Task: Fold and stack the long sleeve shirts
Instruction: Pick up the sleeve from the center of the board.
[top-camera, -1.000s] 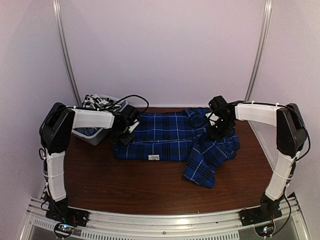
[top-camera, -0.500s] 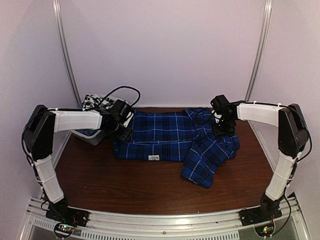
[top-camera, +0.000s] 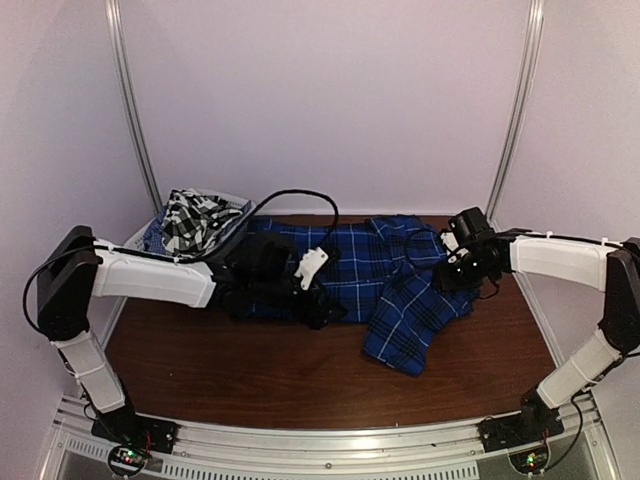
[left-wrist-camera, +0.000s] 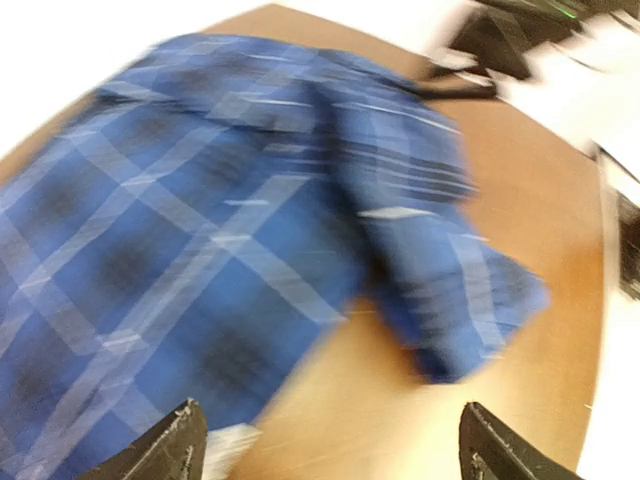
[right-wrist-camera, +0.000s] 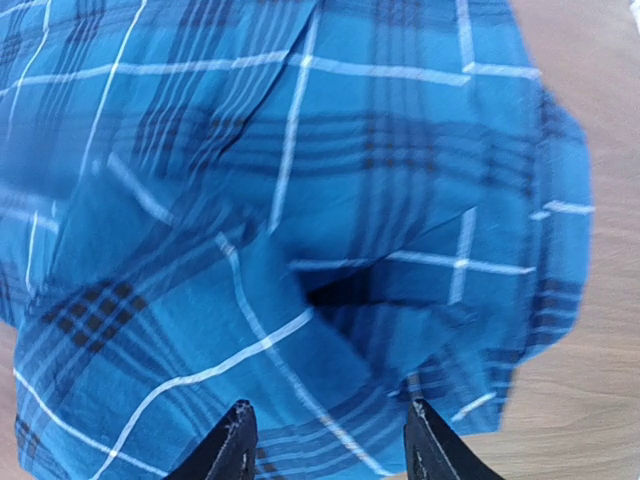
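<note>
Blue and navy plaid with thin white lines, the soft collared long sleeve shirt (top-camera: 400, 290) lies on the brown wooden table (top-camera: 250, 370), across its far middle and toward the right side. I judge it to be only partly folded: the main body makes a rather flat band, but on the right one loose part runs out toward the near edge with wrinkles and an open crease, so this shirt needs more folds before it is a tidy packet. The second shirt, black-and-white checked (top-camera: 190, 212), sits crumpled in the white plastic mesh basket (top-camera: 236, 206) at the far left corner, and nothing shows that it is folded. No stack exists yet, so most of the task remains. The left gripper (left-wrist-camera: 335, 450) hangs low over the left part of the blue shirt with its fingers wide apart and nothing between them; its wrist view is blurred. The right gripper (right-wrist-camera: 330, 445) is above the right part of the same shirt, its fingers moderately apart, and I see no cloth pinched between them.
</note>
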